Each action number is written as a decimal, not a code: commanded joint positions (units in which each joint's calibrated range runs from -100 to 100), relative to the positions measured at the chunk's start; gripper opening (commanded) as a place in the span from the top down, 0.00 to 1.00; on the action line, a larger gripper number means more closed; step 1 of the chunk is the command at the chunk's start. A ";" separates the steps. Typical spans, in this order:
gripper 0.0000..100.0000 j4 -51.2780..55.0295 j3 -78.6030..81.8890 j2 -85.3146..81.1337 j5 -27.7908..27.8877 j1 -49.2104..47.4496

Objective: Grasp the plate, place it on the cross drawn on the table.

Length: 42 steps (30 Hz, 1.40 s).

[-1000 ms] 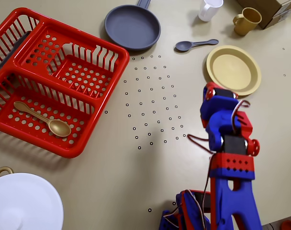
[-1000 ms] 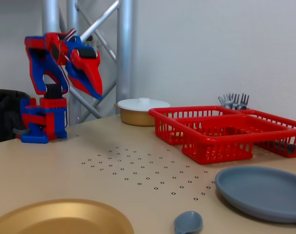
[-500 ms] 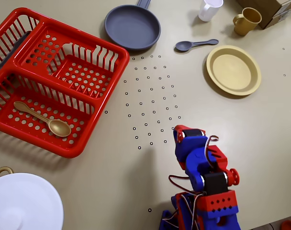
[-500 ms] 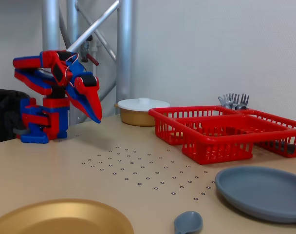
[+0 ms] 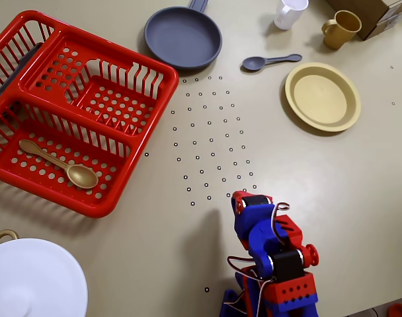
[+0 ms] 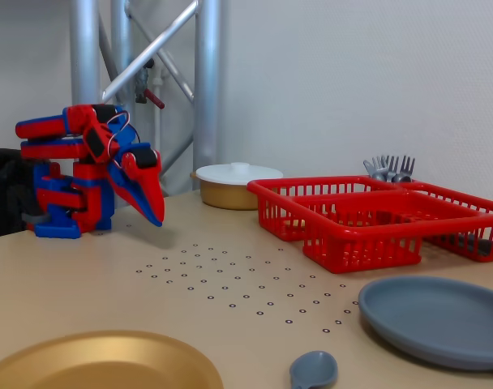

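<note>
A yellow plate (image 5: 322,96) lies on the table at the right in the overhead view, and its rim fills the bottom left of the fixed view (image 6: 100,365). A grey frying pan lies at the top centre; it also shows at the lower right of the fixed view (image 6: 437,320). My gripper (image 5: 244,198) is folded back near the arm's base, far from the plate and the pan. In the fixed view the gripper (image 6: 156,217) points down just above the table, shut and empty. I see no drawn cross, only a grid of small circles (image 5: 211,139).
A red basket (image 5: 131,142) with a gold spoon (image 5: 59,165) takes up the left. A white-lidded pot (image 5: 32,281) sits bottom left. A grey spoon (image 5: 270,61), a white cup (image 5: 290,13), a yellow cup (image 5: 340,28) and a cardboard box (image 5: 379,10) stand near the plate and the pan.
</note>
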 commanded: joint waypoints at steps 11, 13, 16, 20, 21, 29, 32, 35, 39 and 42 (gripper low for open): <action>1.00 -0.43 3.07 -0.19 -0.93 0.71; 1.00 -0.43 3.07 -0.19 -0.78 0.64; 1.00 -0.43 3.07 -0.19 0.78 0.57; 1.00 -0.59 3.16 -0.19 1.17 0.50; 1.00 -0.59 3.16 -0.19 1.12 0.50; 1.00 -0.59 3.16 -0.10 0.78 0.71; 1.00 -0.68 3.16 -0.10 0.88 0.71; 1.00 -0.68 3.16 -0.10 1.03 0.64; 1.00 -0.68 3.16 -0.10 0.78 0.93; 1.00 -0.76 3.16 -0.10 1.03 0.86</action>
